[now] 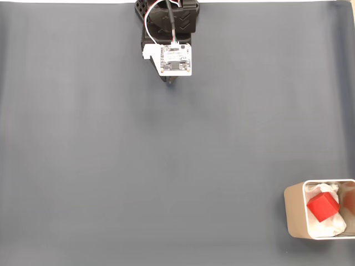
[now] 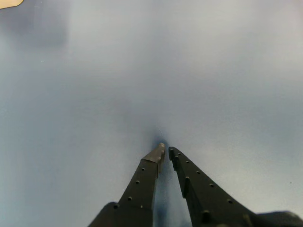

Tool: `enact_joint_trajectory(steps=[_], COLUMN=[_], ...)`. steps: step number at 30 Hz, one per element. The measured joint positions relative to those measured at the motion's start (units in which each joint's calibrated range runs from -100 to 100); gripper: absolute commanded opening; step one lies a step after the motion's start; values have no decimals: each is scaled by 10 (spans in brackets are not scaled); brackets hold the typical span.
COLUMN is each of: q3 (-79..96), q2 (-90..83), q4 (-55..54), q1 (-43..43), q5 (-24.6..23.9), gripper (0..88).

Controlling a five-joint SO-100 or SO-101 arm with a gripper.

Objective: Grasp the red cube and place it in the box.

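Note:
The red cube [image 1: 323,206] lies inside the beige box [image 1: 294,212] at the bottom right of the fixed view, resting on white paper lining. My arm is folded back at the top centre of that view, far from the box, with the gripper [image 1: 172,81] pointing down beneath the wrist camera board. In the wrist view the two black fingers [image 2: 147,175] come up from the bottom edge and nearly meet at their tips; the gripper [image 2: 166,151] is shut with nothing between the fingers, just above the bare grey mat.
A dark grey mat [image 1: 138,166] covers the whole table. The box stands against the right edge of the fixed view. A pale tan patch [image 2: 8,3] shows at the top left corner of the wrist view.

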Motion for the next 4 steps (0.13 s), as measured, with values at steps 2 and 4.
enact_joint_trajectory(steps=[2,4], q3=[0,0], q2=[0,0], q4=[0,0], q1=[0,0], q5=[0,0], gripper=[2,2])
